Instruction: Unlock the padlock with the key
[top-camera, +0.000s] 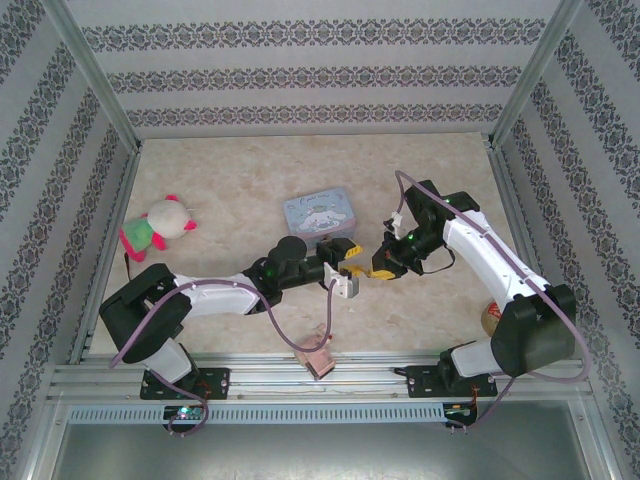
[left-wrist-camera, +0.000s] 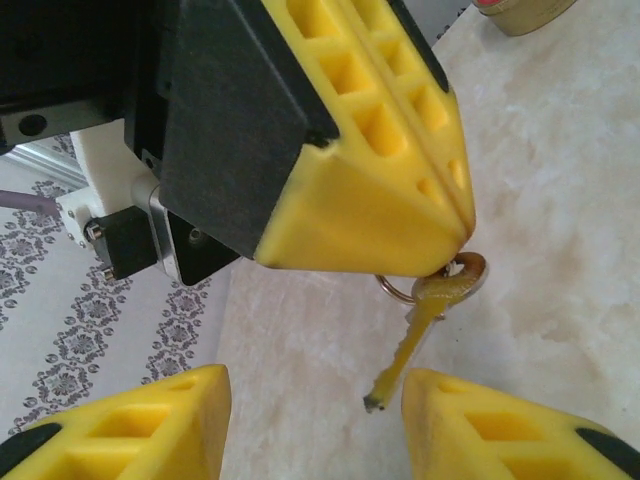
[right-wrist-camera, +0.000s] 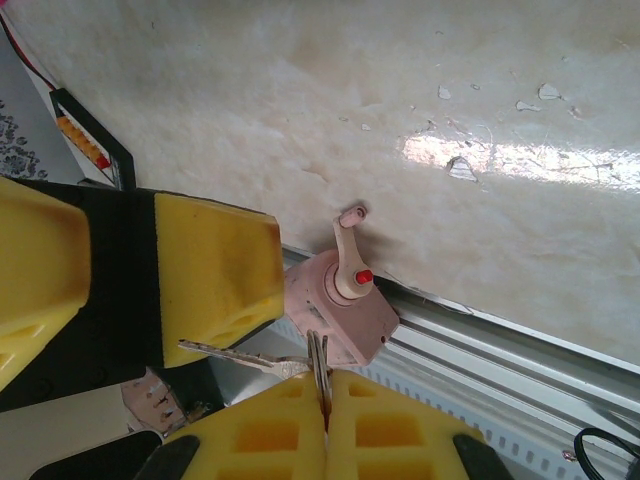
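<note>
The key (left-wrist-camera: 415, 335) is held by its ring in the right end effector (left-wrist-camera: 440, 250), whose jaws are pressed fully together on the ring, and the key sticks out sideways from the yellow tips toward the left end effector. Its long axis runs from the head at the ring out sideways, and the blade tip points into the gap of the left end effector (left-wrist-camera: 318, 400). That one stands about half open and holds nothing. The blade sits nearer the finger (left-wrist-camera: 500, 430) on the right of the left wrist view, close to it but not visibly touching. From the right wrist view the blade reaches straight out from the closed tips toward the left arm's yellow finger (right-wrist-camera: 210, 270). The coming move looks like a handover, so the left arm is the one to act: close across the blade's flat sides. The left arm lies low, stretched across the table (top-camera: 200, 180) toward its middle. The right arm is folded, elbow raised, reaching back inward, and the two meet tip to tip.
</note>
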